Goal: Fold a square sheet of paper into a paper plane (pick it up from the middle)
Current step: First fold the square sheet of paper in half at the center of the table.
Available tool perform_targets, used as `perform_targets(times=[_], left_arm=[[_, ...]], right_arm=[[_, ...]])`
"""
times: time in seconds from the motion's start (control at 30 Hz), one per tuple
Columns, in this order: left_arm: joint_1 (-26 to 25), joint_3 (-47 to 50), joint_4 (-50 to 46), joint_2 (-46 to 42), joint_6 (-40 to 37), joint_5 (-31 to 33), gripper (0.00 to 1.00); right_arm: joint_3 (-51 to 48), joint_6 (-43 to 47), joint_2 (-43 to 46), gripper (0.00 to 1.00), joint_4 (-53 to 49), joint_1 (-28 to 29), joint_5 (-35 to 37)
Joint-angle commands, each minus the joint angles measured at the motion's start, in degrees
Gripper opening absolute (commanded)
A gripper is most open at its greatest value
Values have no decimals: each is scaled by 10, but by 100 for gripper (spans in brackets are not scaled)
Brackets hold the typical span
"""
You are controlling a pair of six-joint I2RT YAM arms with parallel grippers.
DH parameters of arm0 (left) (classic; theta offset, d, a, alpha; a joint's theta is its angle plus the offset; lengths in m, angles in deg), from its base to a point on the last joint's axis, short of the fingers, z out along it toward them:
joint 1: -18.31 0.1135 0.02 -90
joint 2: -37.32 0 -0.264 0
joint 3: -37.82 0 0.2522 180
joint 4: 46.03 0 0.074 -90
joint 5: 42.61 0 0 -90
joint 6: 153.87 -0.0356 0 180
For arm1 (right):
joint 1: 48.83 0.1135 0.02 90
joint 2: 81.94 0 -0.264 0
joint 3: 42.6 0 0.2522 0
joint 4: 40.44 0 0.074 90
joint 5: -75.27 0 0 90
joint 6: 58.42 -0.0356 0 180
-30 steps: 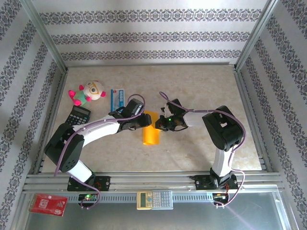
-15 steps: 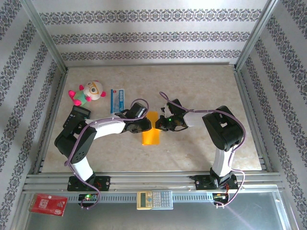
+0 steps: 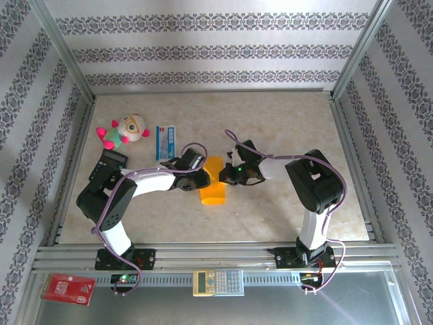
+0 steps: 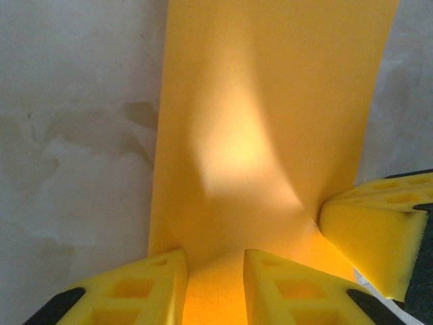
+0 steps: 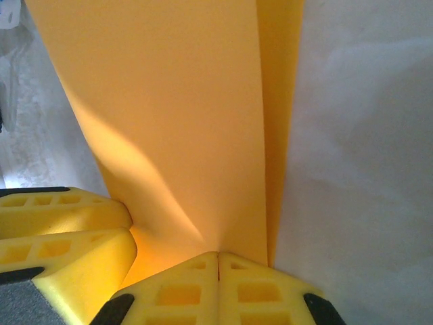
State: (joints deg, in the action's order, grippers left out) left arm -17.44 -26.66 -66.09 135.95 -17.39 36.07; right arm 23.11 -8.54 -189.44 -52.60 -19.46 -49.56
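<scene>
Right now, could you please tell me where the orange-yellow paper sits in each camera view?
Top external: the paper lies mid-table, between the left gripper and the right gripper.
Left wrist: the paper takes the centre, running down between the fingers of the left gripper.
Right wrist: the paper spans upper left and centre, narrowing to the right gripper.
Shared landmark: the marbled table beside the paper.

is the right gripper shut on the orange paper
Yes, the right gripper has its jaws pressed together with the edge of the square sheet of paper caught between them.
</scene>
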Motion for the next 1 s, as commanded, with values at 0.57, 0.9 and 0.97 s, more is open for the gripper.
perform_targets(times=[0.57,0.9,0.97], left_arm=[[-8,61,32,-33,52,-40,31],[-6,66,15,-62,33,-48,33],[-11,77,44,-78,45,-63,34]], right_arm=[[-26,22,-33,0,-68,-5,85],[-23,23,-34,0,-69,-6,83],[-23,23,-34,0,-68,-6,83]])
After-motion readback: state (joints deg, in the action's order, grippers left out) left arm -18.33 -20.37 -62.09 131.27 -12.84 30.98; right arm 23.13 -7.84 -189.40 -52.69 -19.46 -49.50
